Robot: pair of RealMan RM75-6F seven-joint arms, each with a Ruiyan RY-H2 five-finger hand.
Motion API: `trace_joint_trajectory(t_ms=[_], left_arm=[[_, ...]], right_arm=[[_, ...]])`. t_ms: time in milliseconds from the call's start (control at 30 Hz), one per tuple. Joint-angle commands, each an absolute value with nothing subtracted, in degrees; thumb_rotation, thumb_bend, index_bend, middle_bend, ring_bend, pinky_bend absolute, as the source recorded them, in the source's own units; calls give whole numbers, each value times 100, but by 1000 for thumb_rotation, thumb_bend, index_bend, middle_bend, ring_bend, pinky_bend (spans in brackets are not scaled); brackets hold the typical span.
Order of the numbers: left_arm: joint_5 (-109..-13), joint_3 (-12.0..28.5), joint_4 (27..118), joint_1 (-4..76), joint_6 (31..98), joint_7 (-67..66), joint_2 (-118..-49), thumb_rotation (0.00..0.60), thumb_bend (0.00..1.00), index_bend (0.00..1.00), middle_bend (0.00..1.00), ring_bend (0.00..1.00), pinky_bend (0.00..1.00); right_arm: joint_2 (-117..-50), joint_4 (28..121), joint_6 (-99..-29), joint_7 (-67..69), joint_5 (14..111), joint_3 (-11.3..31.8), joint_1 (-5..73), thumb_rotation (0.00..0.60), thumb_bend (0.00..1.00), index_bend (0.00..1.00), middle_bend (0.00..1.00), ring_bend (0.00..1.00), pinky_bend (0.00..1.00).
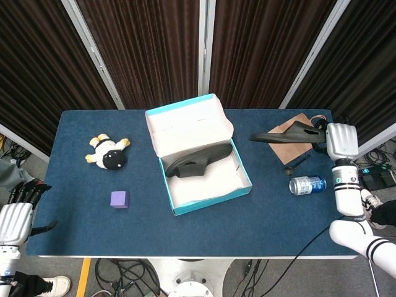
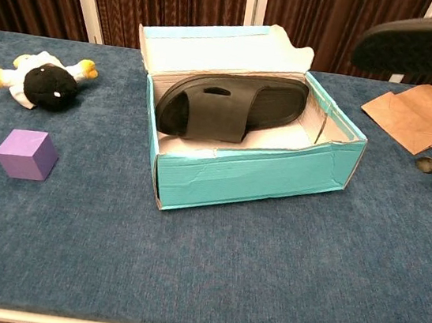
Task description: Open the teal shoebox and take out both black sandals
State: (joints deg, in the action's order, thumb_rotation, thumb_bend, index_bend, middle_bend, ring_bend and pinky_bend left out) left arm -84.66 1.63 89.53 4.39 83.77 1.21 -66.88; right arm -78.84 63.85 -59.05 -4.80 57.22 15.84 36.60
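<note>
Taking the shoebox point(image 1: 204, 158) as the landmark: nearest, off the counter's point(image 1: 80, 229) front left corner, the left hand point(image 1: 13, 216) hangs idle with nothing in it; whether its fingers are spread or curled I cannot tell. The box sits mid-counter with its lid folded back, so it is already open and reachable from above. One sandal point(image 1: 198, 162) lies inside along the back wall, long axis running left to right, its left end pointing toward the box's left wall, seemingly waiting for the second pick. Right of the box, the right hand point(image 1: 340, 141) holds the other sandal point(image 1: 286, 133) lifted above a paper bag point(image 1: 291, 137), roughly level, long axis pointing back toward the box; the fingers grip its far end, probably carrying it clear to set down.
</note>
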Motion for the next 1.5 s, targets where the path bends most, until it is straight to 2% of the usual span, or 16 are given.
trace_joint_trajectory(t_ms=[33,133,200,267,300,367,533,733,833,900,1000,1200,1500], left_arm=[[-8500,155,8998,434,8401,95,-6673,600,0,195,166,70,47],[-8524,143,9037,422,8427,69,-6655,600,0,194,166,70,47],[-8521,135,9055,416,8424,45,-6642,600,0,194,166,70,47],[-8521,133,9076,409,8435,28,-6627,600,0,194,166,70,48],[-8523,133,9081,403,8447,26,-6624,600,0,194,166,70,48],[-8530,135,9087,391,8476,26,-6624,600,0,195,166,70,47],[-8530,133,9086,383,8481,23,-6625,600,0,194,166,70,47],[-8588,126,9045,378,8521,66,-6651,600,0,194,166,70,47],[-8584,121,9010,365,8530,89,-6660,600,0,194,166,70,47],[-8573,124,8969,353,8544,117,-6676,600,0,194,166,70,47],[-8553,138,8977,356,8536,132,-6675,600,0,194,166,70,47],[-8503,135,8908,325,8533,177,-6684,600,0,194,166,70,47],[-8411,175,8820,340,8461,241,-6698,600,0,194,166,70,47]], right_arm=[[-8504,5638,-5381,-232,5458,1664,3776,600,456,782,622,487,155],[-8776,5344,-4914,-126,5445,1652,3944,600,416,603,491,335,136],[-8759,5327,-4437,-225,5432,1557,4057,600,297,262,262,117,43],[-8645,5446,-4108,-438,5380,1467,4131,600,147,39,91,10,0],[-8554,5551,-4005,-523,5350,1443,4150,600,82,2,39,0,0],[-8265,5926,-3868,-673,5277,1405,4144,600,15,0,0,0,0],[-7351,7005,-3782,-1006,5122,1342,4103,600,0,0,0,0,0],[-6605,8156,-4229,-1038,5299,1452,4007,600,0,0,0,0,0],[-6473,8532,-4510,-826,5815,1534,3969,600,0,0,52,0,0],[-6535,8637,-4611,-627,6206,1581,4024,600,0,3,139,5,4],[-6742,8591,-4347,-458,6533,1597,4315,600,5,55,202,36,29],[-7670,8038,-3741,-961,6496,1590,5231,600,49,111,224,61,83],[-9208,6851,-3648,-1589,6265,1514,6098,600,51,142,236,72,103]])
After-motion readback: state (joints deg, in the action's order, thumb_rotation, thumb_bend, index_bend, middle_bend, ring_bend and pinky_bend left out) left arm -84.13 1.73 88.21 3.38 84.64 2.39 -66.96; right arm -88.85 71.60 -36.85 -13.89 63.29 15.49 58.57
